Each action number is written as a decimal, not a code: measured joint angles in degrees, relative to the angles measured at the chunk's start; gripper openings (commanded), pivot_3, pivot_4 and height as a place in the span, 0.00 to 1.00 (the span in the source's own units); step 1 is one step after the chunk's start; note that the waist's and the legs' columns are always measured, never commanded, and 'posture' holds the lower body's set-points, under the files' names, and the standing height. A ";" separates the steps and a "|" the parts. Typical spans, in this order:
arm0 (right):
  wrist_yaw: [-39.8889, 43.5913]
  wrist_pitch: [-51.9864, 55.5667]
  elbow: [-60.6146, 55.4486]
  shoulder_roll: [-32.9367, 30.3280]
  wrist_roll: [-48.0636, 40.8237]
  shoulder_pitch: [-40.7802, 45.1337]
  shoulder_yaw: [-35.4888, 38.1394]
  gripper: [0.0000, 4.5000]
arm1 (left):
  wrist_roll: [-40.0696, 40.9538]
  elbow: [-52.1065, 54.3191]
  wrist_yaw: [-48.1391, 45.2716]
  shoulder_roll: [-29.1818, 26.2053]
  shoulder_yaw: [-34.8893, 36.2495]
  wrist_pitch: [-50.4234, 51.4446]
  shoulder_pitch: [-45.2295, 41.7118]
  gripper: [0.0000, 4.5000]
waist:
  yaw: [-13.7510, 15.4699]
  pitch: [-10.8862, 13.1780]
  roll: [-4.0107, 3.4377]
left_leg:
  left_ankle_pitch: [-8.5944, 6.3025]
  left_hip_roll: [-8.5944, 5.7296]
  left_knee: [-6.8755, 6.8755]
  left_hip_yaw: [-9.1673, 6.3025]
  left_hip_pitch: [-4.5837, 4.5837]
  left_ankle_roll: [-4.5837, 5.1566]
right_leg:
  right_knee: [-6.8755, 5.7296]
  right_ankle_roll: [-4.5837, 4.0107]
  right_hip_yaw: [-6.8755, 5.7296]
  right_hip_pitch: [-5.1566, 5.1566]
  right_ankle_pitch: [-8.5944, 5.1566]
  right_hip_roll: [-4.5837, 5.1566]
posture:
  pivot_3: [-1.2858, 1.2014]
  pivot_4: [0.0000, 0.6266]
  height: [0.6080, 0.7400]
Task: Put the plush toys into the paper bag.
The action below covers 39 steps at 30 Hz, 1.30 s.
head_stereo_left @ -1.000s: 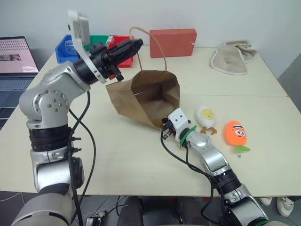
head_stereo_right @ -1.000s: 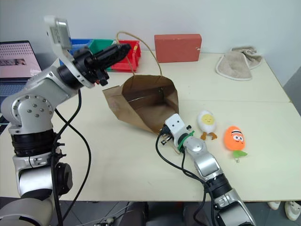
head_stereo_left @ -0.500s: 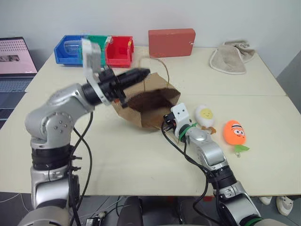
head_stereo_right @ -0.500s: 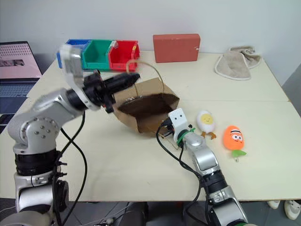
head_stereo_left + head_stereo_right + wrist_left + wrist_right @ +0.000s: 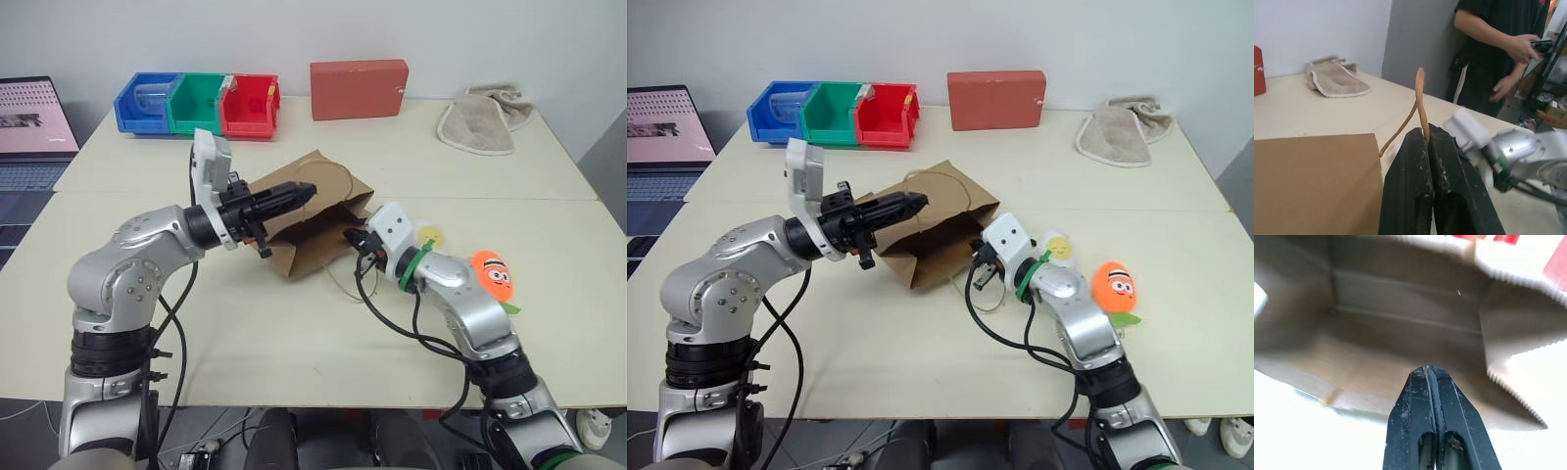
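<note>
- Where the table (image 5: 294, 362) runs nearest the robot, its cream top lies bare; both arms reach over it toward the middle.
- Right gripper (image 5: 1428, 373): fingers pressed together with nothing between them, tips at the mouth of the bag (image 5: 313, 220); the wrist view looks straight into the brown interior.
- Orange toy (image 5: 491, 276): lies on the table to the right, just beyond the right forearm, green leaf at its near edge.
- Egg toy (image 5: 1058, 247): lies just left of the orange one, partly hidden behind the right wrist; its yellow face shows.
- Bag: lies tilted low on the table between the two grippers, mouth toward the right gripper; no toy is visible inside.
- Left gripper (image 5: 1425, 137): fingers clamped on a tan cord handle (image 5: 1420, 100), held above the bag's upper edge; the cord loops up from between the tips.
- Farther back: a red box (image 5: 360, 89) at the centre; a beige cloth (image 5: 480, 119) at the right; blue, green and red bins (image 5: 199, 103) at the left.
- Far left: a laptop (image 5: 34, 132), screen lit.
- Beyond the table's right end, in the left wrist view: a person (image 5: 1498, 44) in dark clothes stands.
</note>
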<state>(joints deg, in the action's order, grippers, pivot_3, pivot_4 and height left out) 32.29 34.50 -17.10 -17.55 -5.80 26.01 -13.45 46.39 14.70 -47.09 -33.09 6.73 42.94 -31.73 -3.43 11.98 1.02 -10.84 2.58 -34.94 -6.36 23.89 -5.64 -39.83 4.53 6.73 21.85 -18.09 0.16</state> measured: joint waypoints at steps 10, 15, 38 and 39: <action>8.76 -1.64 -8.41 -24.01 0.25 -6.41 7.07 0.44 | 0.07 1.63 -0.79 -0.40 -0.25 -0.61 3.50 0.00 | 0.55 0.02 0.03 | -0.01 -0.04 0.01 0.07 0.06 0.01 | 0.49 0.01 0.03 -0.12 0.00 0.06 | 0.52 0.24 1.00; 8.99 -5.56 -5.86 -29.14 4.45 -12.20 7.56 0.69 | 0.87 2.14 -1.28 -1.36 0.07 -0.61 4.02 0.00 | 0.27 0.01 0.04 | -0.01 -0.01 0.04 0.12 0.06 0.02 | 0.55 0.01 0.08 -0.13 0.00 0.04 | 0.52 0.24 1.00; 5.84 -17.02 9.87 -23.32 12.25 -6.86 5.10 0.01 | 3.06 1.40 -0.82 -3.12 3.40 0.35 3.31 0.00 | 0.14 0.03 0.06 | 0.00 -0.01 -0.02 0.17 0.01 0.01 | 0.54 0.03 0.14 -0.19 0.01 0.04 | 0.52 0.24 1.00; 7.46 -16.89 9.22 -23.75 10.52 -6.85 6.02 0.01 | 3.05 1.27 -0.91 -3.41 3.72 0.36 3.30 0.00 | 0.14 0.03 0.06 | 0.00 -0.01 -0.01 0.17 0.01 0.01 | 0.54 0.03 0.14 -0.18 0.01 0.04 | 0.52 0.24 1.00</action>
<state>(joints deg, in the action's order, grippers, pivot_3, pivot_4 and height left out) 39.75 17.62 -7.88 -41.30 4.71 19.15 -7.44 49.45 15.97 -48.00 -36.50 10.46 43.29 -28.42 -3.29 12.01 1.07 -10.85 2.57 -34.95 -6.19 23.90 -5.62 -39.28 4.56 6.87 21.67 -18.08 0.20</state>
